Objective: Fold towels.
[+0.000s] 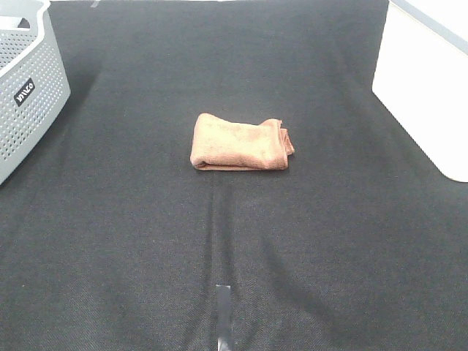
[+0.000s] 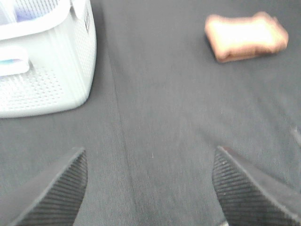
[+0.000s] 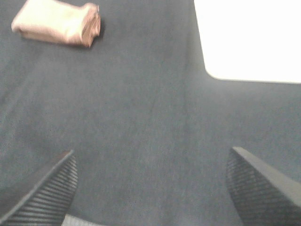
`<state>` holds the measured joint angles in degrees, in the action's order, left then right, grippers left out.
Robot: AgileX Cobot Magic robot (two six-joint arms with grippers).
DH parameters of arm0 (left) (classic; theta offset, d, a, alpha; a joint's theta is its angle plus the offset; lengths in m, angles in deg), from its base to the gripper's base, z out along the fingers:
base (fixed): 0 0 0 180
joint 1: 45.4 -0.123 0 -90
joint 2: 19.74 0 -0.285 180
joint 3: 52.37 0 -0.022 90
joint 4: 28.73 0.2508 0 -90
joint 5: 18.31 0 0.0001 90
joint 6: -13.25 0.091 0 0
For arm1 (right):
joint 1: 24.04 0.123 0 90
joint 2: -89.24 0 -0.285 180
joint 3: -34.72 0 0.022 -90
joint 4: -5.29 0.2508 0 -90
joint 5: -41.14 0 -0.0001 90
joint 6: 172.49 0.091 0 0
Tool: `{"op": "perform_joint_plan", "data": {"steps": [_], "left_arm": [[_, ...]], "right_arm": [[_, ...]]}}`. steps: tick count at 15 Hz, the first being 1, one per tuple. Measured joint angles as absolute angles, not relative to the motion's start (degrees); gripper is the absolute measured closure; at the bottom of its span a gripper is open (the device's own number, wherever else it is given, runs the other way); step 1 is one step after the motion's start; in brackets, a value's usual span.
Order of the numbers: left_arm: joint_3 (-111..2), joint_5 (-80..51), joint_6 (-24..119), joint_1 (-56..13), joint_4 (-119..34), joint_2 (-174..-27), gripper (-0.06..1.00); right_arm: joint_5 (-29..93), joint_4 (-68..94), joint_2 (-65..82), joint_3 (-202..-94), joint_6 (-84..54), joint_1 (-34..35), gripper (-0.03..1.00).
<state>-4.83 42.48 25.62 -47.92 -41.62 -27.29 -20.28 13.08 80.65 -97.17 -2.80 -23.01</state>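
Note:
The reddish-brown towel (image 1: pixel 241 142) lies folded into a small thick rectangle in the middle of the black cloth-covered table (image 1: pixel 234 248). It also shows in the left wrist view (image 2: pixel 245 36) and in the right wrist view (image 3: pixel 59 22). Neither gripper shows in the exterior high view. My left gripper (image 2: pixel 149 188) is open and empty, well away from the towel. My right gripper (image 3: pixel 153 190) is open and empty, also far from it. Nothing touches the towel.
A grey perforated basket (image 1: pixel 25 88) stands at the far left edge; it also shows in the left wrist view (image 2: pixel 47 70). A white surface (image 1: pixel 428 88) borders the table at the right, and shows in the right wrist view (image 3: pixel 249 40). A strip of tape (image 1: pixel 223 314) lies near the front.

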Motion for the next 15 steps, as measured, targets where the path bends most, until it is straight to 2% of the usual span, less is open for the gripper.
{"op": "perform_joint_plan", "data": {"steps": [15], "left_arm": [[-4.8,42.5,25.6,-46.8,-41.6,-27.2,0.23]], "right_arm": [[-20.3,13.7,81.7,-97.1,-2.8,-23.0,0.13]]}}
